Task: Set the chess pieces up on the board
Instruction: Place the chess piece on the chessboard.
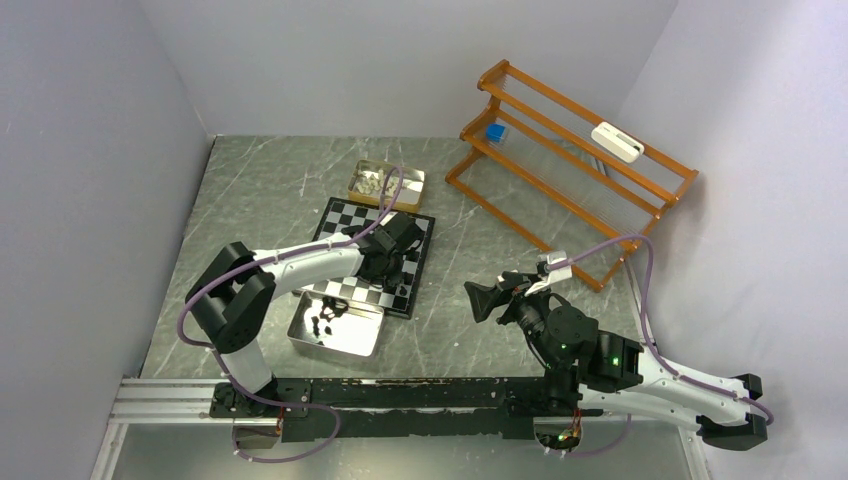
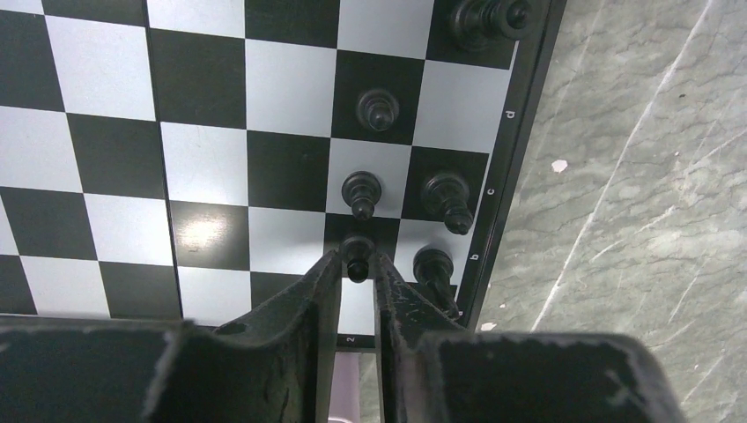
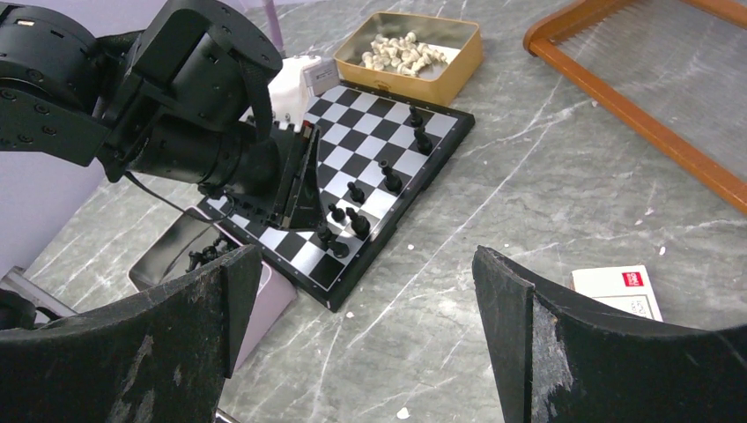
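1. Your left gripper (image 2: 357, 269) is hanging low over the near right corner of the board (image 2: 203, 159), fingers pointing down at a tilt.
2. A black pawn (image 2: 357, 250) is standing upright on a dark square, right between the fingertips.
3. The jaws are sitting narrowly apart, one finger close against each side of the pawn's head. The wrist view is not showing whether they are pinching it or standing just clear, so you cannot tell.
4. Just ahead of the fingertips a second pawn (image 2: 362, 191) is standing, and a third pawn (image 2: 379, 107) is standing beyond it, all in one line. It reads as a pawn row being filled square by square, which explains this spot.
5. To the right of the fingers, in the edge row, two back-row pieces (image 2: 447, 198) are standing close by. The narrow approach is probably keeping the fingers off these neighbours.
6. Behind the wrist, the silver tray (image 1: 335, 352) is lying against the board's near edge and holding the loose black pieces (image 1: 322, 322), a short reach for you.
7. Beyond the hand, past the board's far edge, the gold tin (image 3: 458, 69) is holding the cream pieces (image 3: 401, 51). None of them is showing on the board, so you are likely early in the setup.
8. Your right gripper (image 3: 363, 260) is hovering well off to the board's right, jaws spread wide with nothing between them. It is probably waiting clear of the left arm.
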